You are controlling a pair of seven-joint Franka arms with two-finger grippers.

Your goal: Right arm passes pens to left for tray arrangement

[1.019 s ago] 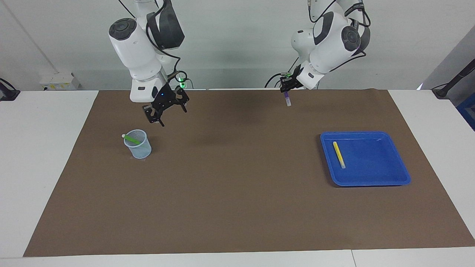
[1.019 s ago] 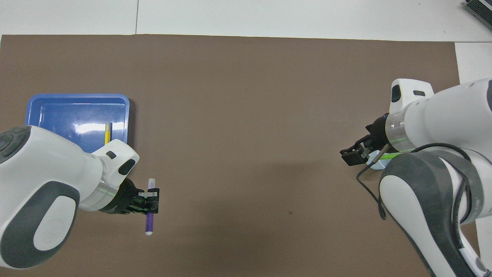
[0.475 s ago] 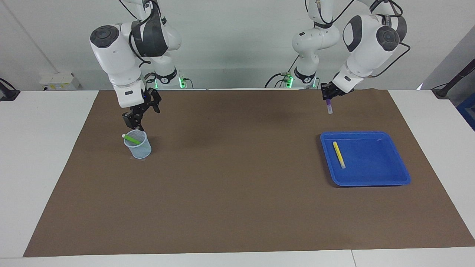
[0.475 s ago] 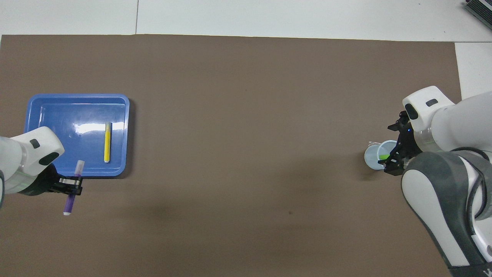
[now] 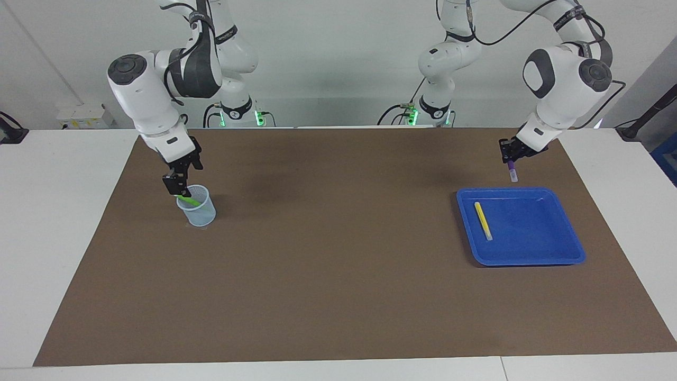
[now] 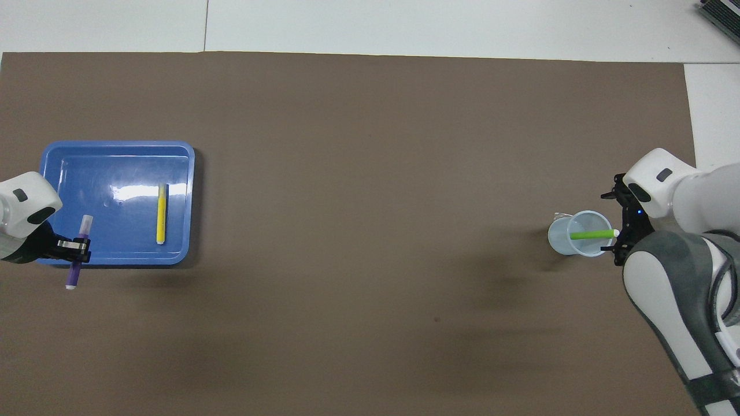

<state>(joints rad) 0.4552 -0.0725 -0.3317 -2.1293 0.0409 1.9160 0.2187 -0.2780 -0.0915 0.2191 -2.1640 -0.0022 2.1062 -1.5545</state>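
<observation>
Two pens (image 5: 483, 220) remained unplaced: the left gripper (image 5: 511, 157) clamped the purple pen (image 5: 512, 173) over the tray (image 5: 555, 253) rim, needing lowering; the right gripper (image 5: 177, 186), spread wide, hovered over the cup (image 5: 200, 211) holding the green pen (image 5: 189, 200), well apart from the tray.

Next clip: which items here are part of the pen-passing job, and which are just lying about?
Part of the job:
- purple pen in the shut left hand
- yellow pen in the blue tray
- green pen in the translucent cup
- open right hand at the green pen

Lying about:
- brown mat
</observation>
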